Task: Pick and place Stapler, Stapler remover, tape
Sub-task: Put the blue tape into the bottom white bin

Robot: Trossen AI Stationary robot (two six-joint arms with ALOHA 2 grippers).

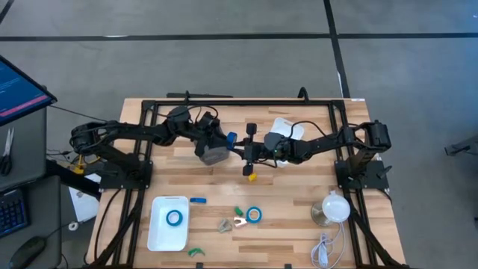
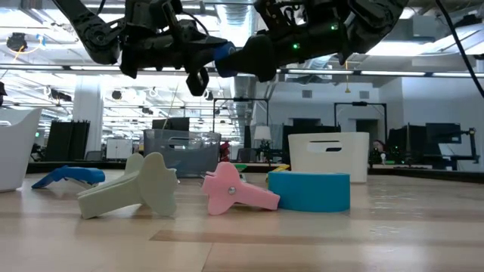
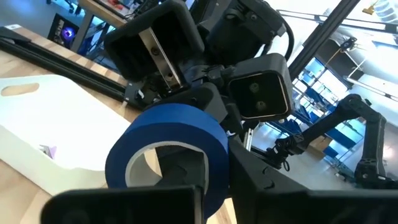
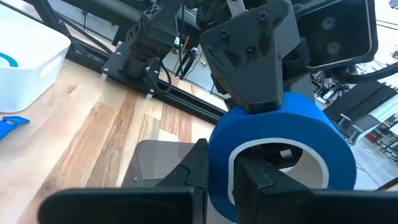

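Holding one tape roll (image 4: 292, 134) in the air above the middle of the table (image 1: 299, 224), with both grippers on it at once. Reaching in from the left side with the left gripper (image 1: 228, 142) and pinching the roll's blue wall, one finger inside the pale core and the other on the outside. Reaching in from the right side with the right gripper (image 1: 250, 146) and nipping the same roll on its opposite side, again one finger through the core and one against the outer face. Keeping the roll well clear of the wood, high above the things lying below. Leaving a second tape roll (image 1: 174, 217) lying in the white tray (image 1: 157, 235) near the front left, and a third tape roll (image 1: 254, 214) lying flat on the bare wood at the front centre. Leaving a pink stapler remover (image 2: 234, 190) lying just beside that third roll in the low view, a pale one (image 2: 136, 189) next to it, and a blue stapler (image 2: 68, 176) farther off to the side.
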